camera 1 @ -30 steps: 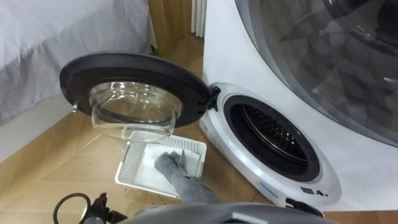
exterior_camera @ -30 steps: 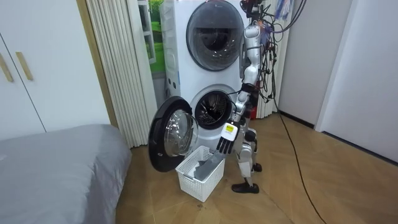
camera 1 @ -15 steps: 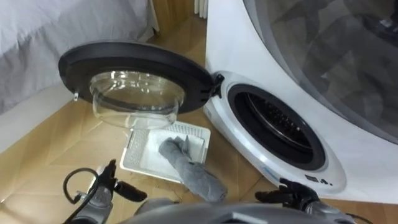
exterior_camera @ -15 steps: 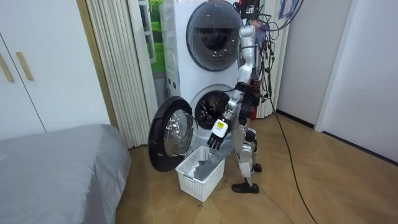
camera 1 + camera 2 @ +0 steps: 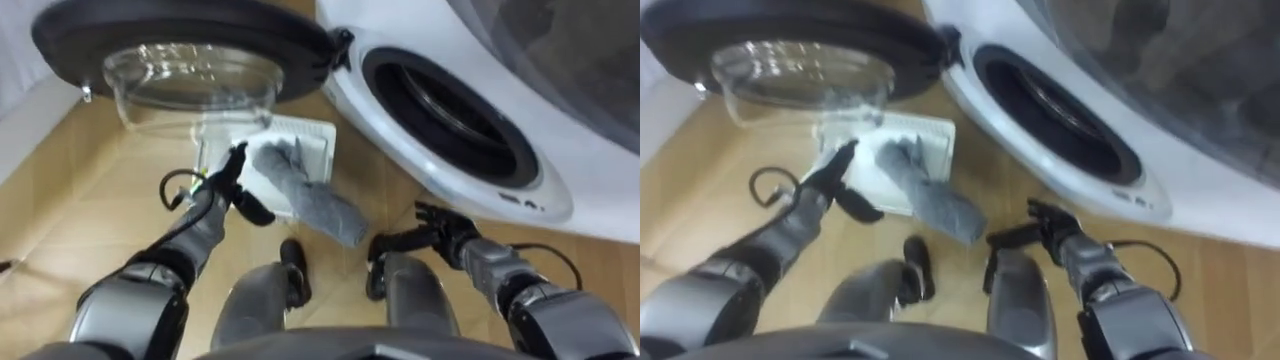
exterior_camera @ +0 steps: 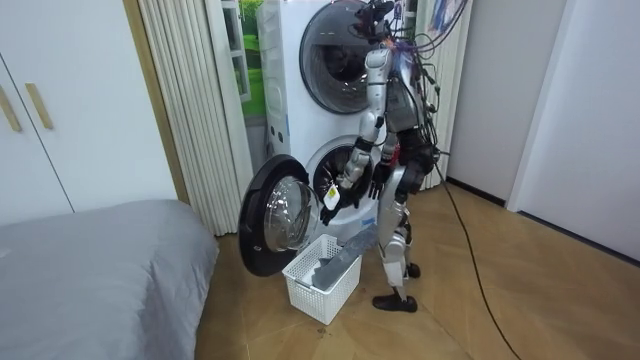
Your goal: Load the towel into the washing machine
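Grey towel (image 5: 305, 195) lies in the white basket (image 5: 318, 135) on the floor, one end spilling over the rim towards the robot's feet. Left hand (image 5: 223, 185) hovers at the basket's near edge, just beside the towel, fingers straight and spread, holding nothing. Right hand (image 5: 440, 232) is out low by the washer (image 5: 590, 190) front, fingers loosely extended, empty too. Door (image 5: 180, 30) hangs wide open over the basket.

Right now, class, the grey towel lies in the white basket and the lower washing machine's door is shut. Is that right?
Not quite: the lower washing machine's door stands wide open, as the room view shows. The grey towel does lie in the white basket.
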